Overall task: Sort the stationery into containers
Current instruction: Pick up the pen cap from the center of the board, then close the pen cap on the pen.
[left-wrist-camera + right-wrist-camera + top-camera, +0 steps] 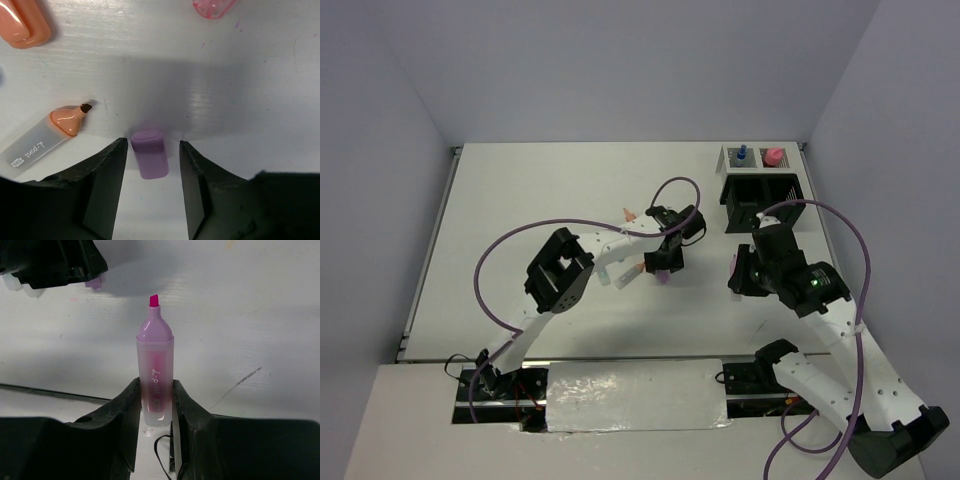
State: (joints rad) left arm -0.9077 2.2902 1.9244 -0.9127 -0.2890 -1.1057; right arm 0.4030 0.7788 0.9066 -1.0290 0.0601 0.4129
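Purple stubby cap (149, 160) lies within parted left end effector (152, 144); right end effector (156, 385) clamps pink-tipped highlighter (155, 347).

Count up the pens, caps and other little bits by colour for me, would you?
Orange: 2, orange highlighter, orange cap
Purple: 2, purple highlighter, purple cap
Pink: 2, pink cap, pink piece in the white mesh tray
Blue: 2, blue-capped bottle, light blue highlighter
Total: 8

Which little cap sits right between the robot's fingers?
The purple plastic cap, lying between the left gripper's open fingers. The orange cap and clear pink cap lie farther off, untouched.
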